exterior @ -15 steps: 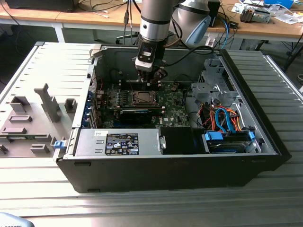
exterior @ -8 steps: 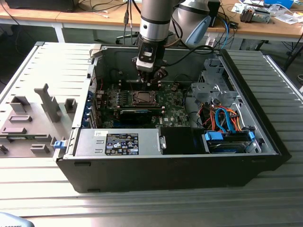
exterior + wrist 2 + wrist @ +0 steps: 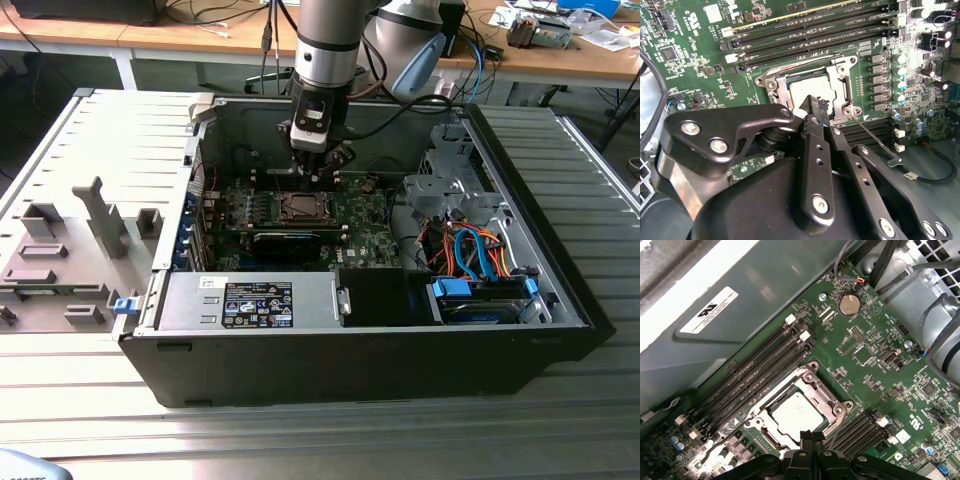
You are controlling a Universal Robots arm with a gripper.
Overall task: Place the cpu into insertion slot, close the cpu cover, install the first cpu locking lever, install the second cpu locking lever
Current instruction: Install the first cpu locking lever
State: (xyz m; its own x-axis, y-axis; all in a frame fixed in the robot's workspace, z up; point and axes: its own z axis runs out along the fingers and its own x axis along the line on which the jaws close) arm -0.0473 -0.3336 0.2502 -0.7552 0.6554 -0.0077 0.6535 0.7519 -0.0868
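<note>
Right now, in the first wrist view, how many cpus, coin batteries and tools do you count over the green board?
Small silvery-grey square cpu: 1
Round silver coin battery: 1
Black metal tool: 0
Total: 2

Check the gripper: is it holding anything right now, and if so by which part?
Nothing is held. The gripper is shut with nothing between its fingers. Its tips are by the edge of the cpu, which lies in its socket.
</note>
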